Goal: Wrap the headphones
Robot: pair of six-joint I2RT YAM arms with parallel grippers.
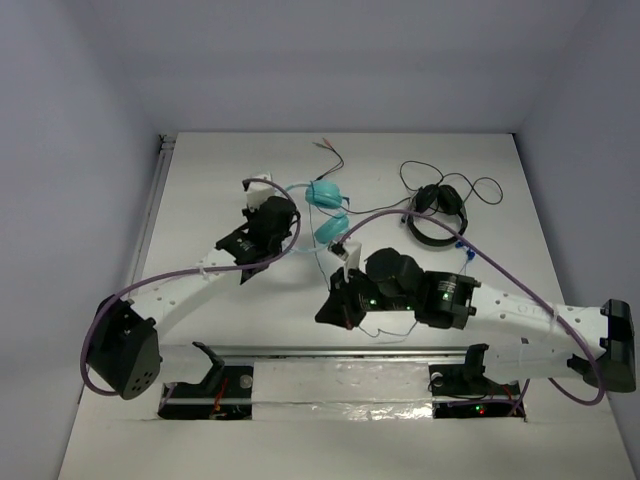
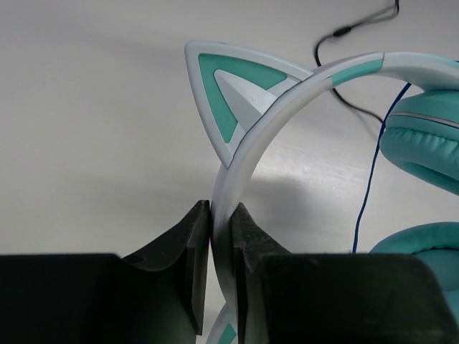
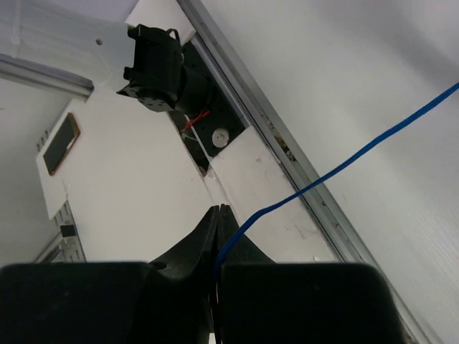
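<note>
The turquoise headphones (image 1: 325,194) are held up over the table's middle back, two round ear cups (image 2: 423,143) and a pale headband (image 2: 272,115) with a cat-ear point (image 2: 222,89). My left gripper (image 1: 275,215) (image 2: 221,215) is shut on the headband just below the cat ear. My right gripper (image 1: 335,305) (image 3: 224,215) is shut on the thin blue cable (image 3: 344,161) near the table's front rail; the cable runs away up to the right. The blue cable (image 2: 366,193) also hangs beside the ear cups in the left wrist view.
Black headphones (image 1: 440,212) with a looping black cable (image 1: 475,185) lie at the back right. A thin cable with red plug ends (image 1: 328,148) lies behind the turquoise pair. The metal front rail (image 1: 340,350) and arm bases sit at the near edge.
</note>
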